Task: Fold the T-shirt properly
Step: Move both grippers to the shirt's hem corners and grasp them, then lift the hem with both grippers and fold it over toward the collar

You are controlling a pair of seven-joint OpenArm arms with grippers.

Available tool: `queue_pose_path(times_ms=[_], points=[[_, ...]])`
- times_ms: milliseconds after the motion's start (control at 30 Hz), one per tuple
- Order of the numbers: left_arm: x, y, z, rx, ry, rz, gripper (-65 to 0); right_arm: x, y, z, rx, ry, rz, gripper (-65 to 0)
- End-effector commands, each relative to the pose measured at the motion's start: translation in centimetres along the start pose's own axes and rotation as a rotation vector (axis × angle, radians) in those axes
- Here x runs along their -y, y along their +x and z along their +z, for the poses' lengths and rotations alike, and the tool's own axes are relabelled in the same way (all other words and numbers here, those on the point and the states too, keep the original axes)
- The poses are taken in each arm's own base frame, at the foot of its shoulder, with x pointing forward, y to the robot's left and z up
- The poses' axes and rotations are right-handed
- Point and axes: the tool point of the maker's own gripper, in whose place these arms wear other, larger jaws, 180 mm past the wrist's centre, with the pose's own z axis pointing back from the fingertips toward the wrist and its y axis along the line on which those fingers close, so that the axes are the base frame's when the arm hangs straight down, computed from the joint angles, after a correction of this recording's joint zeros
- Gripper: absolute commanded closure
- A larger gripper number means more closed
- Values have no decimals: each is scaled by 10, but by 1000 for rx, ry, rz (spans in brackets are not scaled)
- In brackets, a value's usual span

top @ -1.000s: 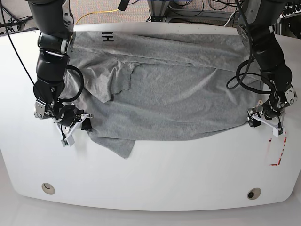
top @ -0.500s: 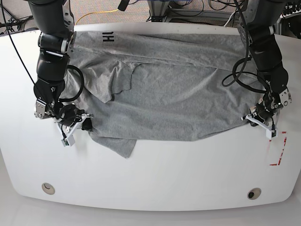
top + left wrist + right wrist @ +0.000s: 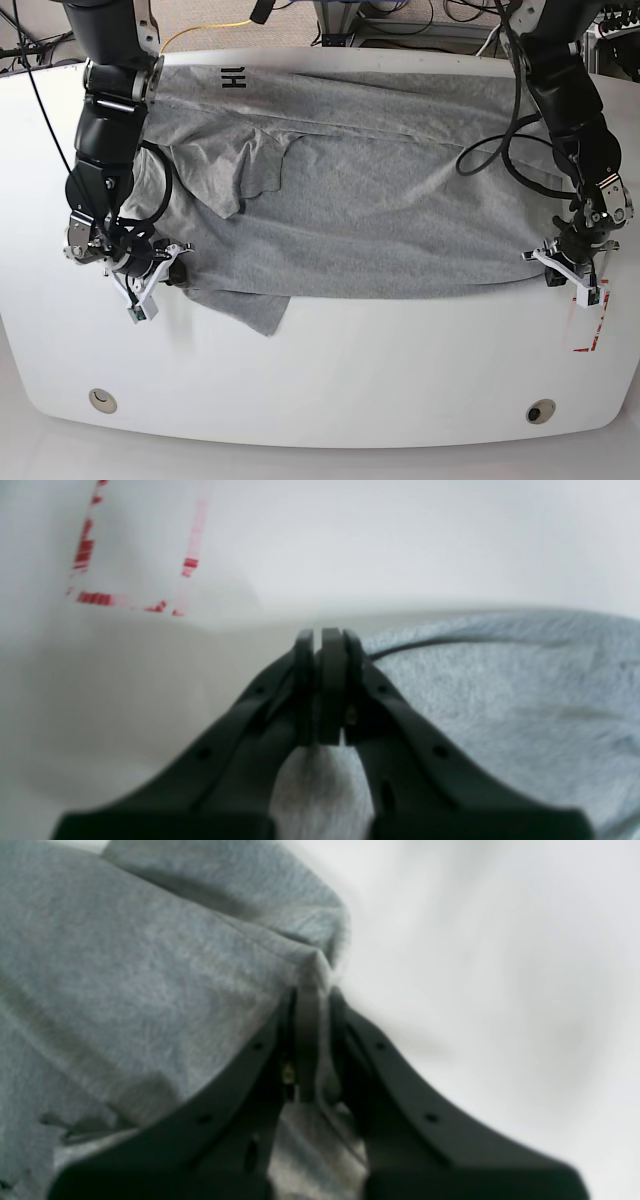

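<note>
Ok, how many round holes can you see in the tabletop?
2, both near the front edge of the table: one hole at front left in the base view, another hole at front right. The T-shirt may hide others.

My two arms are built of black, rounded cylindrical segments with a matte shell. Loose black cables loop out beside each forearm and run back toward the wrist. My left gripper (image 3: 566, 262) has a white bracket at the wrist and a small silver fitting on the joint above it. My right gripper (image 3: 150, 280) has similar white bracket pieces. In both wrist views my fingers (image 3: 345, 680) are black moulded plastic, flaring wide at the base, narrowing to flat tips, with small round holes along each side.
</note>
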Motion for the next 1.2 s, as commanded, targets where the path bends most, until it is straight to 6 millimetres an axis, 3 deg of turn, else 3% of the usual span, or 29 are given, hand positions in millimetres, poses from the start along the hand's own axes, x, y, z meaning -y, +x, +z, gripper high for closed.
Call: queue_pose_path(times_ms=[0, 167, 267, 333, 433, 567, 700, 1033, 1167], points=[[-1, 35, 10, 92, -5, -49, 0, 5, 27, 13, 49, -23, 47, 0], [1, 30, 16, 90, -17, -84, -10, 4, 22, 14, 28, -23, 50, 0], [-2, 31, 17, 85, -13, -105, -153, 4, 21, 14, 27, -23, 50, 0], [3, 33, 17, 89, -24, -115, -286, 4, 20, 14, 24, -22, 49, 0], [5, 38, 25, 96, -19, -146, -378, 3, 18, 13, 22, -20, 45, 0], [12, 36, 35, 72, -36, -209, -379, 3, 11, 12, 10, -20, 43, 0], [11, 39, 34, 75, -36, -206, -383, 2, 11, 12, 13, -15, 40, 0], [-23, 40, -11, 35, -10, 9, -383, -6, 10, 6, 12, -1, 35, 0], [-32, 28, -31, 16, -23, 91, -383, -9, 9, 5, 11, 5, 33, 0]])
